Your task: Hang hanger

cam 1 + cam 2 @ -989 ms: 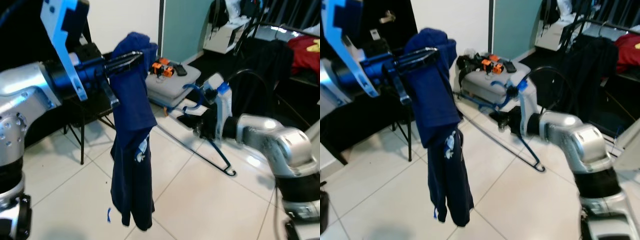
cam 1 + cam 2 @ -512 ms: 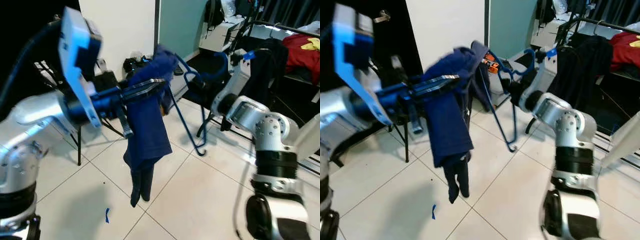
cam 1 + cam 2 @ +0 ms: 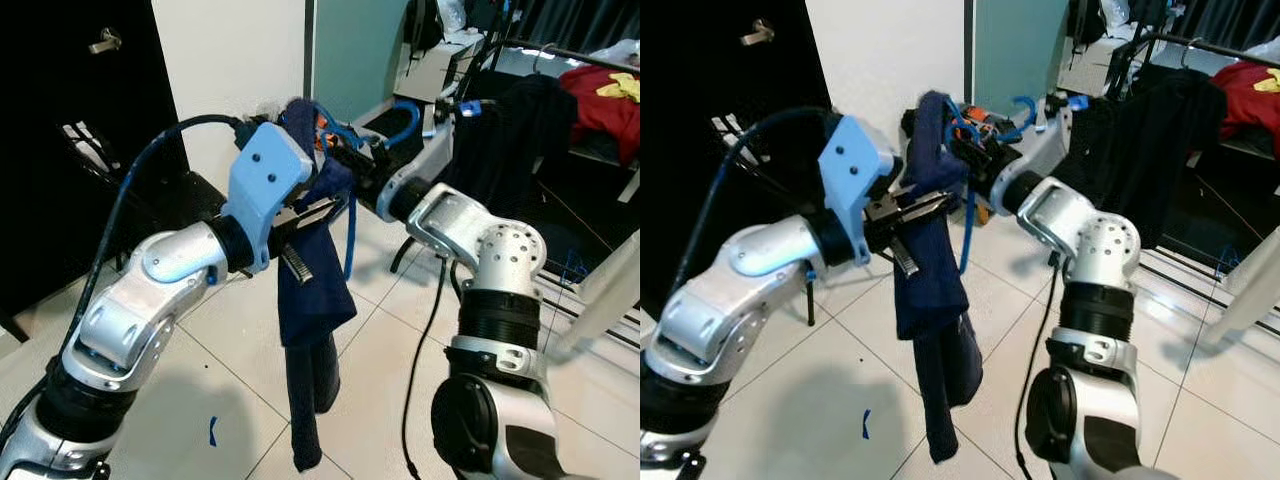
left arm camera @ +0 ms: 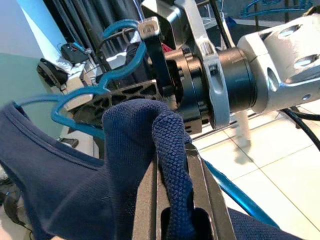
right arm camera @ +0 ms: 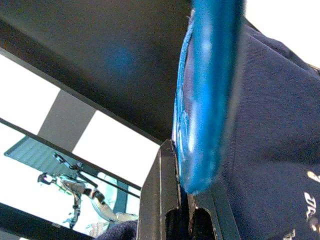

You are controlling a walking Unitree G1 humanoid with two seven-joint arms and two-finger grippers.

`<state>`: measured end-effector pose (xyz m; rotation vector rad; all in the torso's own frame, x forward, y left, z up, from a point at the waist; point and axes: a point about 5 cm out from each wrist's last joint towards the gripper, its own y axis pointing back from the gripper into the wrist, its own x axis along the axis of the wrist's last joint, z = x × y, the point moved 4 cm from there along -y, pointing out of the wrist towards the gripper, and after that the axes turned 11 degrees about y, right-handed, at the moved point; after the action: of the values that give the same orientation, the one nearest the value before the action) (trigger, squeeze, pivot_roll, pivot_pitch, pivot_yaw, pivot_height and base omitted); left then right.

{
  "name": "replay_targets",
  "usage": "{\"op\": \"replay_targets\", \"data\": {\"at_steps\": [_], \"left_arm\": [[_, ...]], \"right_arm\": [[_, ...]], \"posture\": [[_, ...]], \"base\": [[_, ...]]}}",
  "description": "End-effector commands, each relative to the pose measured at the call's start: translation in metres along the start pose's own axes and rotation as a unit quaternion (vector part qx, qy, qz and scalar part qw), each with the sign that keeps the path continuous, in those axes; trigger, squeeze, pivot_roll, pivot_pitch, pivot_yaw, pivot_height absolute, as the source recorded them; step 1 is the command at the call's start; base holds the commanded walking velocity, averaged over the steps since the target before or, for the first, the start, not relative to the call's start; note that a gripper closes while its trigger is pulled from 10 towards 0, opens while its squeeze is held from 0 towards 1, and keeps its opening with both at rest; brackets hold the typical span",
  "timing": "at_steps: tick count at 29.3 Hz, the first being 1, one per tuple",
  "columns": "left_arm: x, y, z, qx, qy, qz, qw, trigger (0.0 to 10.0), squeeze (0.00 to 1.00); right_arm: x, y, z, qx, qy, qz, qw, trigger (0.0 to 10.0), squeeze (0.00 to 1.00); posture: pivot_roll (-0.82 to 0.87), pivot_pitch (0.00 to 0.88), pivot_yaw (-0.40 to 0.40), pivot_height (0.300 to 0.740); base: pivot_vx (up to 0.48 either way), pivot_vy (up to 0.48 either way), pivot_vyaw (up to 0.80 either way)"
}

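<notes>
Nearest to us, our left gripper [image 3: 318, 212] is pinching a fold of the dark navy knit garment [image 3: 310, 300] tight between its black fingers [image 4: 150, 195], the silver arm bent and reaching forward at chest height while the cloth is hanging down toward the white tiled floor [image 3: 200, 400]. Just beyond, our right gripper [image 3: 345, 158] is clamping the blue plastic hanger [image 3: 965, 215], which is touching the garment's top, its arm folded across leftward.
</notes>
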<state>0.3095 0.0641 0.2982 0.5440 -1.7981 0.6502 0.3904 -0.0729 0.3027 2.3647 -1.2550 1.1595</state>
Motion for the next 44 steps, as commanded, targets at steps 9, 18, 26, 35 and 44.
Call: {"op": "replay_targets", "data": {"at_steps": [9,18,26,35,44], "left_arm": [[0.026,0.021,-0.017,0.016,-0.005,0.042,0.999,10.0,0.0],[0.119,0.052,-0.004,-0.074,-0.015,0.215,0.974,10.0,0.0],[0.153,0.066,0.012,-0.142,0.025,0.283,0.948,10.0,0.0],[0.108,0.092,-0.008,-0.129,0.092,0.221,0.962,10.0,0.0],[0.039,0.096,-0.006,-0.11,0.124,0.094,0.982,10.0,0.0]], "right_arm": [[0.021,-0.001,0.004,-0.01,-0.063,0.061,0.996,10.0,0.0],[-0.019,0.0,0.025,-0.064,-0.073,-0.027,0.995,10.0,0.0],[-0.024,-0.002,0.026,-0.076,-0.092,-0.032,0.992,10.0,0.0],[0.002,-0.01,0.013,-0.041,-0.131,0.043,0.99,10.0,0.0],[0.034,-0.017,0.011,-0.01,-0.184,0.129,0.974,10.0,0.0]], "posture": [[-0.06,0.047,-0.021,0.74],[-0.05,0.049,-0.026,0.74],[-0.05,0.052,-0.03,0.74],[-0.03,0.053,-0.016,0.74],[-0.02,0.05,-0.012,0.74]], "base": [[0.0,0.0,0.0],[0.0,0.0,0.0],[0.0,0.0,0.0],[0.0,0.0,0.0],[0.0,0.0,0.0]]}}
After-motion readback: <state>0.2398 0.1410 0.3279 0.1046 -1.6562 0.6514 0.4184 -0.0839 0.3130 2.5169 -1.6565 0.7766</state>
